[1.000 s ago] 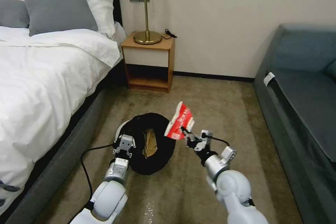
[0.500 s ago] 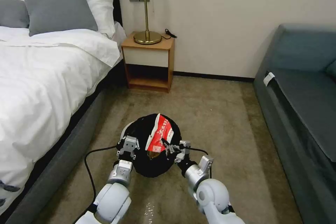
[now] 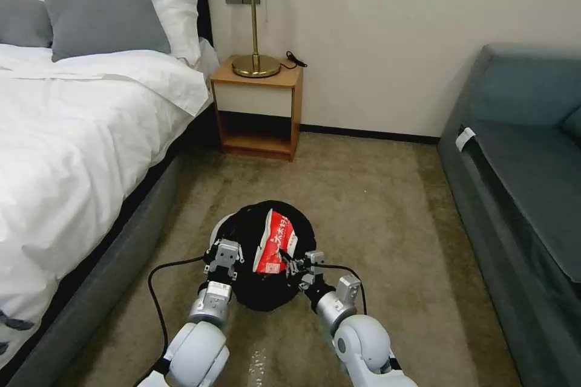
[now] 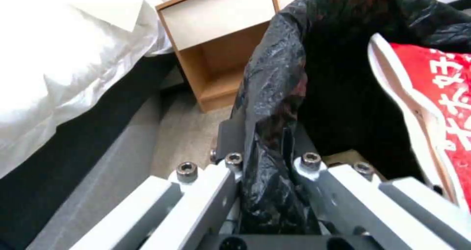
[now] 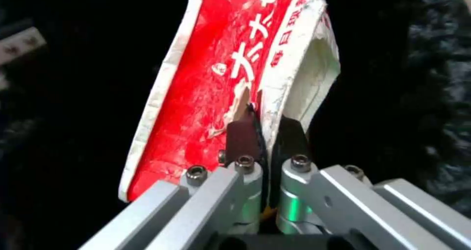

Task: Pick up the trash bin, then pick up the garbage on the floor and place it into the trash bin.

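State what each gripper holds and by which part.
The left gripper is shut on the trash bin, pinching its bag-covered rim. The right gripper is shut on the red-white crushed packet, clamping its lower edge over the bin's opening.

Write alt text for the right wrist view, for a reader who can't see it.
The right gripper is pinched shut on the edge of a crushed red-and-white paper packet printed with white characters, holding it inside the crinkly black bag lining the trash bin. Darkness surrounds the packet on both sides.
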Robot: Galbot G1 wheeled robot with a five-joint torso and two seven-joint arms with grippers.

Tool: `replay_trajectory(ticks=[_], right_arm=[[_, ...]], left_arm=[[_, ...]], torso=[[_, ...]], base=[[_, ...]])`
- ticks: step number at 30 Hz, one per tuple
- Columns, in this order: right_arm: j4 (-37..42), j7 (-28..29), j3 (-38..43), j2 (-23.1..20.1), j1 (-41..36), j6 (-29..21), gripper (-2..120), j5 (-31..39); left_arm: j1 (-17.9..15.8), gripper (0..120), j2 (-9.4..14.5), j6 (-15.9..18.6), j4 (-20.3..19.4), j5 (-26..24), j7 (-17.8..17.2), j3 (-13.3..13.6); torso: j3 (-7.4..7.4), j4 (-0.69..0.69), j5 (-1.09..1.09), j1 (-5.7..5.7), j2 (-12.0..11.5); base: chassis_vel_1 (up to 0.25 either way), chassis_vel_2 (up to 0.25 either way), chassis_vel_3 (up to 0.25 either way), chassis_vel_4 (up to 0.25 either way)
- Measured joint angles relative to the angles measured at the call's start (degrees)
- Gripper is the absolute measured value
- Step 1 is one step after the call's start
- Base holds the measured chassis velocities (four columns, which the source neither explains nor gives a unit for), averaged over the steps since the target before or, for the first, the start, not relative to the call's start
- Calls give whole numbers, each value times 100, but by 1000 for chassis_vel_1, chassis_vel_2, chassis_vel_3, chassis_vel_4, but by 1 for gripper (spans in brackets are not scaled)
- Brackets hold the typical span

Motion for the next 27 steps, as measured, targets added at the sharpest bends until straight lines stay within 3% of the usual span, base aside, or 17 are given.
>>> replay_trajectory(ticks=[6,8,10,12,14,16,18,20,22,24,27], right_arm=[[-15,65,1,-5,-2,-11,21,4],[-12,83,0,-28,-2,-28,32,60],[-10,85,0,-30,-2,-31,35,67],[1,99,-2,-50,18,-51,47,134],[3,105,-2,-59,29,-62,50,174],[45,123,54,-82,70,-98,62,342],[55,126,61,-87,79,-103,64,370],[119,144,173,-147,182,-135,77,515],[134,148,200,-165,205,-143,79,552],[186,164,319,-260,304,-192,92,725],[205,170,401,-347,370,-207,98,812]], left_arm=[[-7,4,0,-4,0,0,0,-5],[-30,4,5,-13,35,-4,1,-25],[-33,4,6,-15,41,-5,2,-27],[-58,4,17,-22,83,-15,2,-44],[-70,4,22,-23,98,-21,2,-51],[-123,4,35,-26,149,-49,4,-70],[-136,4,37,-26,164,-56,4,-76],[-181,4,41,-27,209,-80,6,-91],[-192,4,43,-28,218,-85,6,-93],[-239,4,56,-27,259,-110,7,-109],[-287,4,59,-27,294,-147,7,-129]], torso=[[0,-3,5,0,0],[0,-3,22,0,0],[0,-3,25,0,0],[0,-6,35,0,0],[0,-7,38,0,0],[0,-13,48,0,0],[0,-14,48,0,0],[0,-8,31,0,0],[0,-7,30,0,0],[0,-6,25,0,0],[0,-5,22,0,0]], base=[[0,0,0,0],[0,0,0,0],[0,0,0,0],[0,0,0,0],[0,0,0,0],[0,0,0,0],[0,0,0,0],[0,0,0,0],[0,0,0,0],[0,0,0,0],[0,0,0,0]])
